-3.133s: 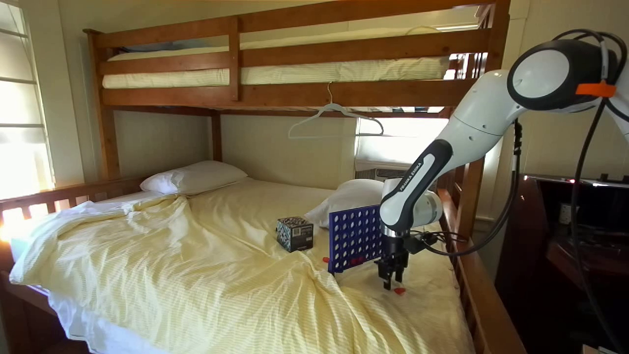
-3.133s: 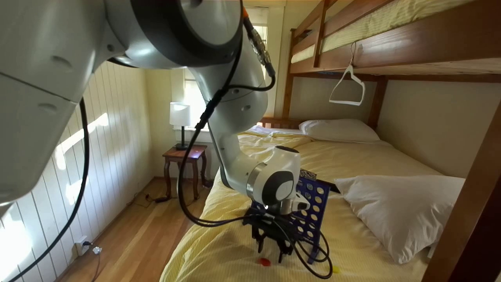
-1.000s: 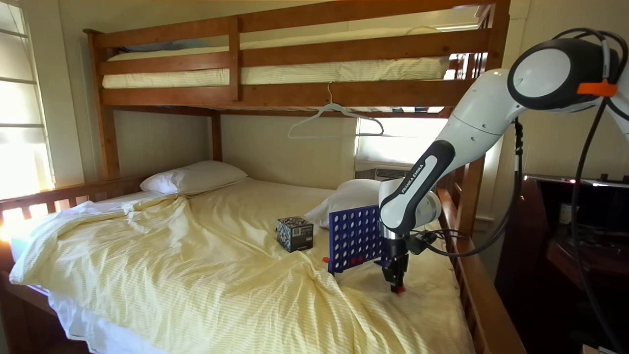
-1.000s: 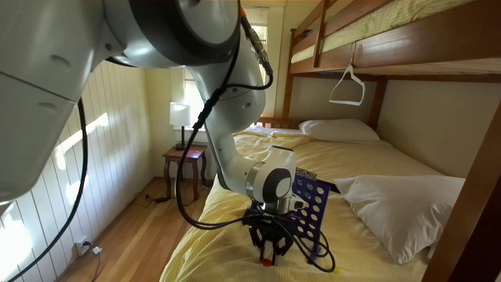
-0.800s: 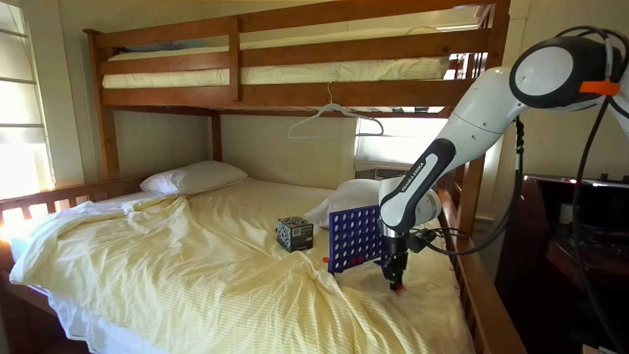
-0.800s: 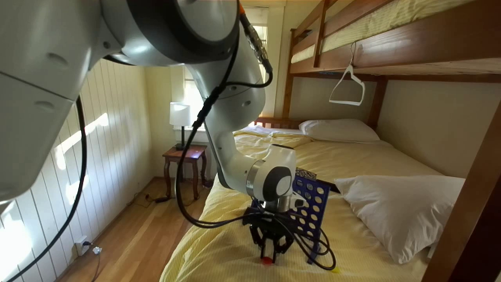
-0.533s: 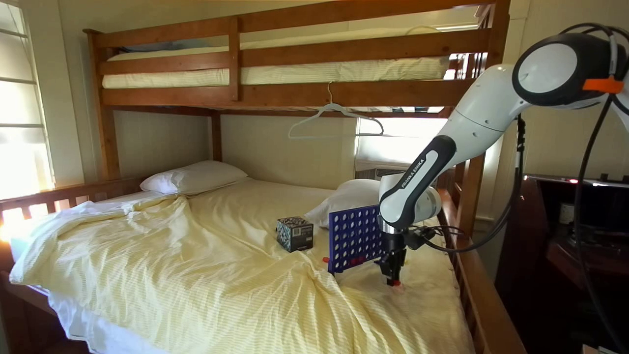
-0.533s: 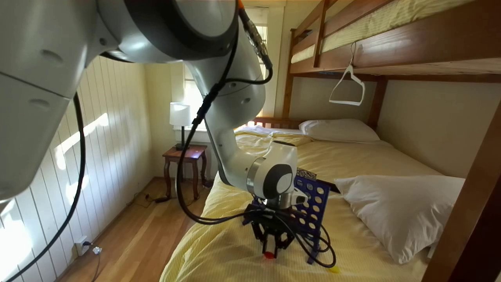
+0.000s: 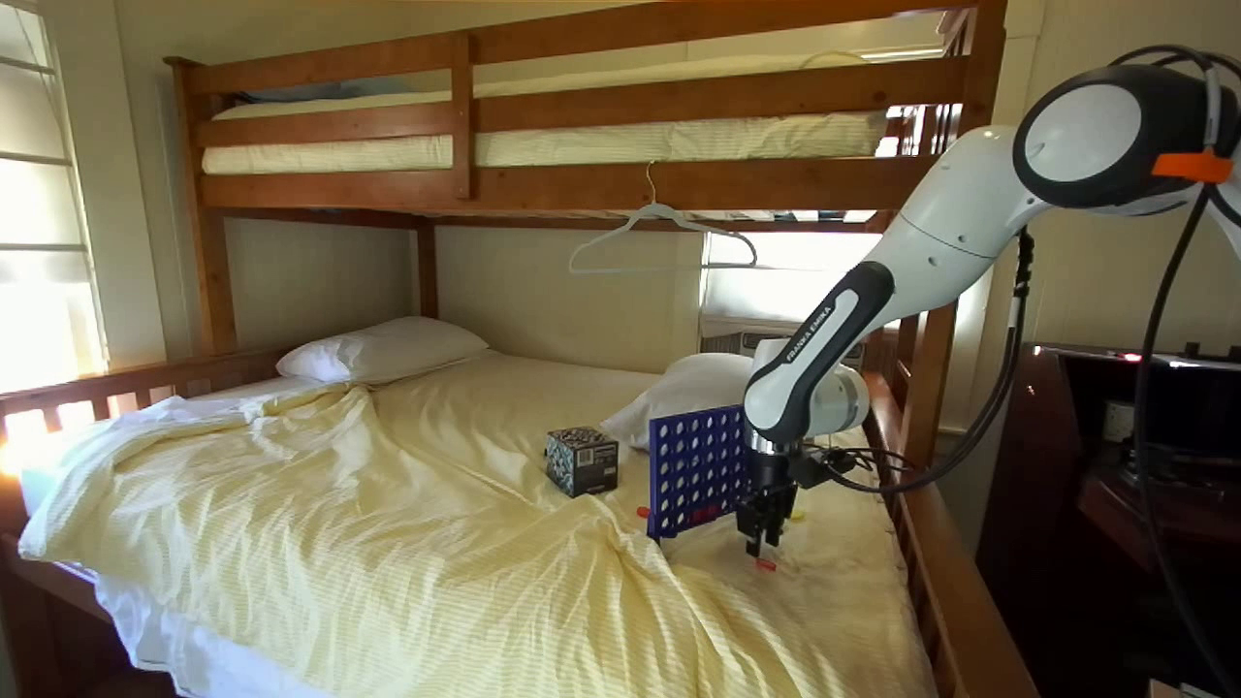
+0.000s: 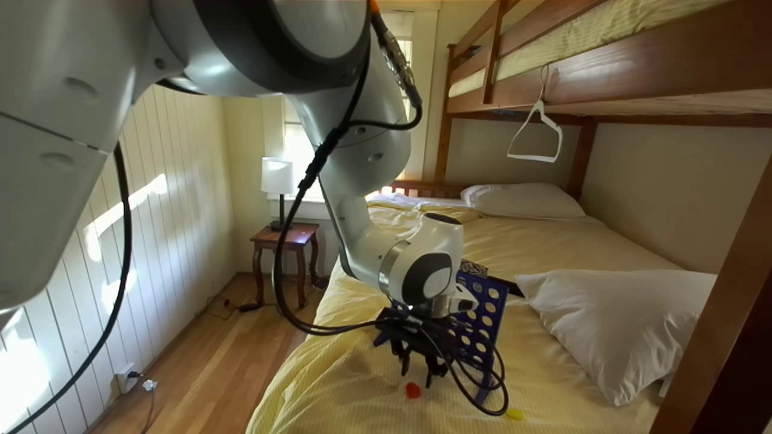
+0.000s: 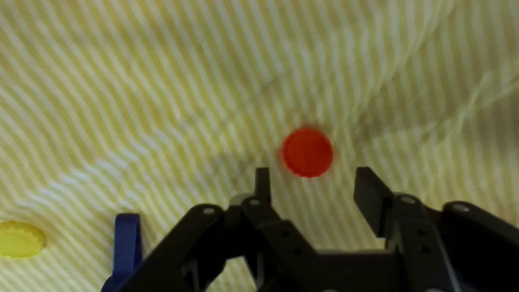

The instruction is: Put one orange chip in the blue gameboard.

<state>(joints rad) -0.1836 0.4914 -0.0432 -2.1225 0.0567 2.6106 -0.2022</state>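
Observation:
The orange chip (image 9: pixel 766 564) is a small red-orange disc just below my fingertips. It also shows in an exterior view (image 10: pixel 413 390) and appears to lie on the yellow striped sheet. In the wrist view the chip (image 11: pixel 307 153) sits just ahead of the gap between the fingertips, touching neither. My gripper (image 11: pixel 312 174) is open and empty, slightly above the sheet (image 9: pixel 763 546). The blue gameboard (image 9: pixel 700 463) stands upright beside the gripper, with red chips in its bottom row. The arm hides part of it in both exterior views (image 10: pixel 486 301). Its blue foot (image 11: pixel 126 243) shows in the wrist view.
A yellow chip (image 11: pixel 20 239) lies near the board's foot. Another red chip (image 9: pixel 643 511) lies by the board's far edge. A dark patterned cube (image 9: pixel 582 461) and a white pillow (image 10: pixel 615 325) are beyond the board. A wooden bed rail (image 9: pixel 955 601) runs along the side.
The gripper closed on the chip about one second ago and lifted it slightly, shifting towards the board. It has now opened, and the chip is out of the fingers, below them.

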